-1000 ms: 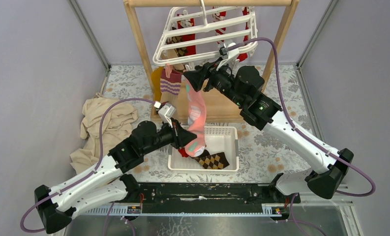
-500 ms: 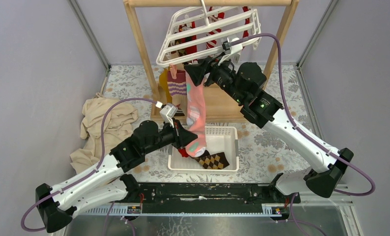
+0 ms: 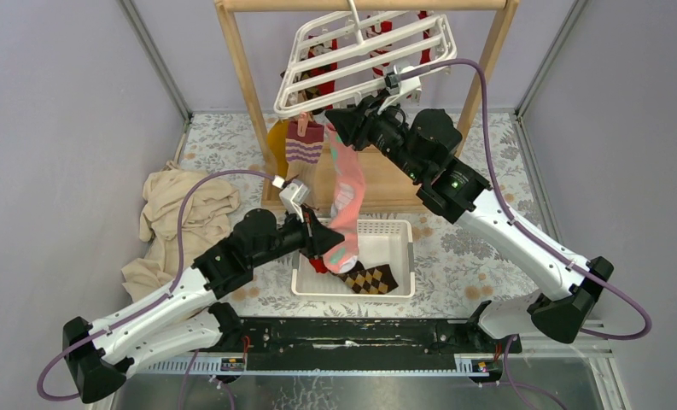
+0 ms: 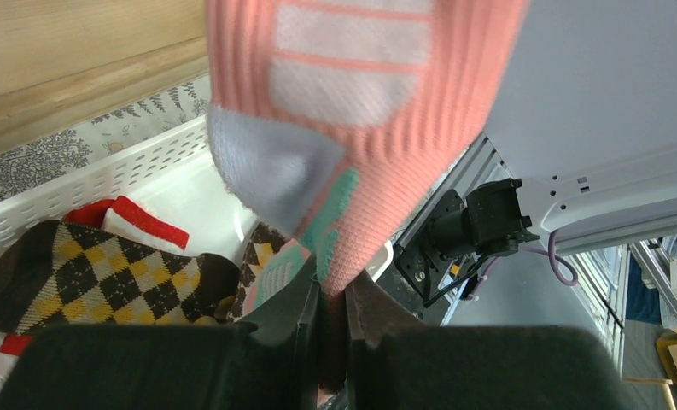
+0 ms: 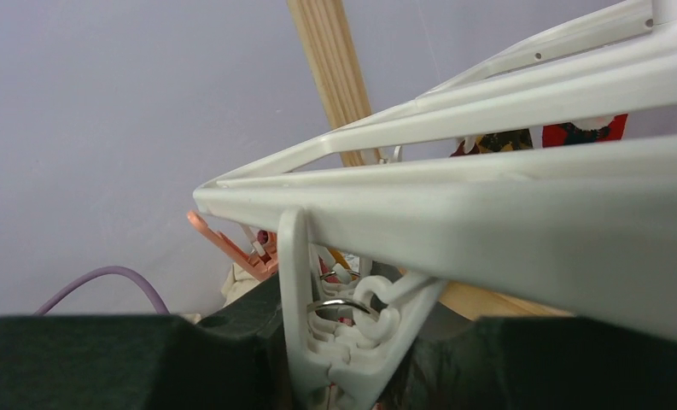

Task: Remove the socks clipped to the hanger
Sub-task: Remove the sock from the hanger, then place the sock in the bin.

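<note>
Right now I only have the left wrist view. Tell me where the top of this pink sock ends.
Observer: In the top view, the pink sock runs up to the near edge of the hanger, right at the right gripper.
Operator: Report what that gripper is doing.
Observer: The right wrist view shows it partly open around a white clip under the hanger's rim.
Operator: List what else hangs there.
Observer: A maroon striped sock hangs from a pink clip beside yours, and red socks hang further back.

Overhead rear camera; two close wrist cameras (sock [image 4: 360, 102], hanger [image 5: 505, 213] in common)
</note>
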